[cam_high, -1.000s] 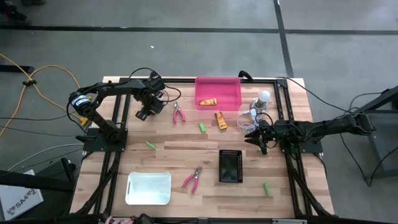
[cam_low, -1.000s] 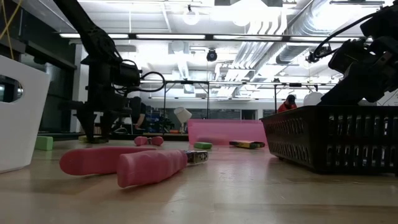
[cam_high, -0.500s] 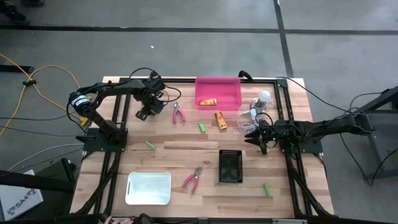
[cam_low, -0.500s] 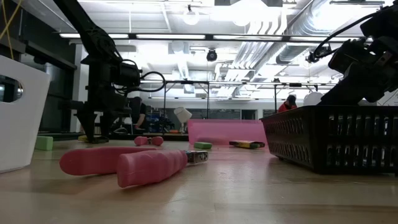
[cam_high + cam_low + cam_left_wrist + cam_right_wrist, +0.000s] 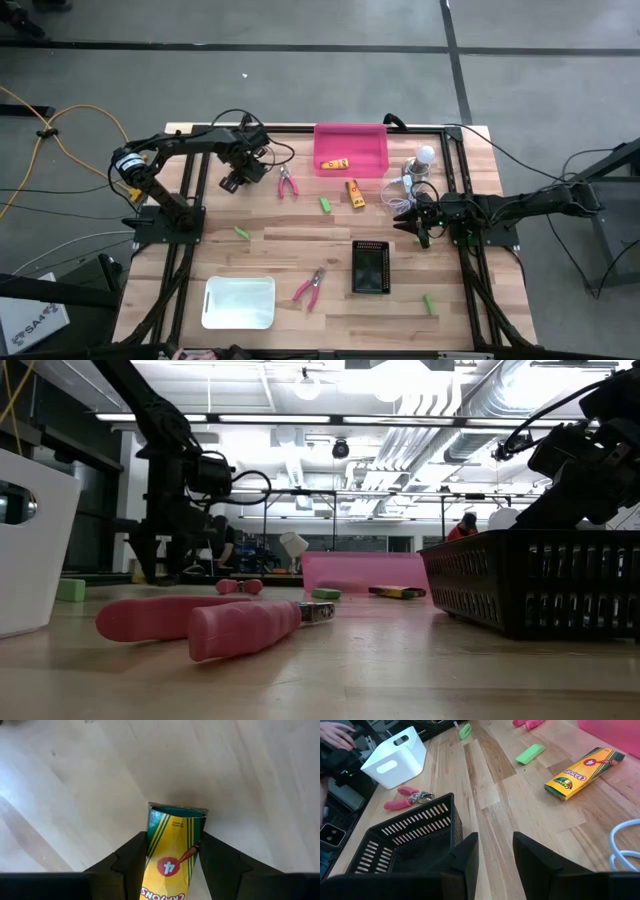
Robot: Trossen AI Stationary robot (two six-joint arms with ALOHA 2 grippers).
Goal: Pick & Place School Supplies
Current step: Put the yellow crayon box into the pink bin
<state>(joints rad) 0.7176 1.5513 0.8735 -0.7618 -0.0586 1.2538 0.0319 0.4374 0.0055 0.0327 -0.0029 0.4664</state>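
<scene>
A crayon box [image 5: 172, 855], yellow with green stripes, sits clamped between the fingers of the left gripper [image 5: 236, 177], which hangs over the upper left of the wooden table [image 5: 290, 260] in the high view. A second crayon box [image 5: 335, 164] lies in the pink bin [image 5: 351, 148] at top centre, and a third [image 5: 354, 192] lies on the boards just below the bin. One pink-handled pliers [image 5: 287, 182] lies right of the left gripper, another [image 5: 309, 287] low in the frame between the white bin [image 5: 239, 302] and the black basket [image 5: 371, 268]. Green blocks [image 5: 326, 204] lie scattered on the table. The right gripper [image 5: 417, 226] waits at centre right, fingers apart and empty, beside a white bulb [image 5: 425, 155] with its cable.
</scene>
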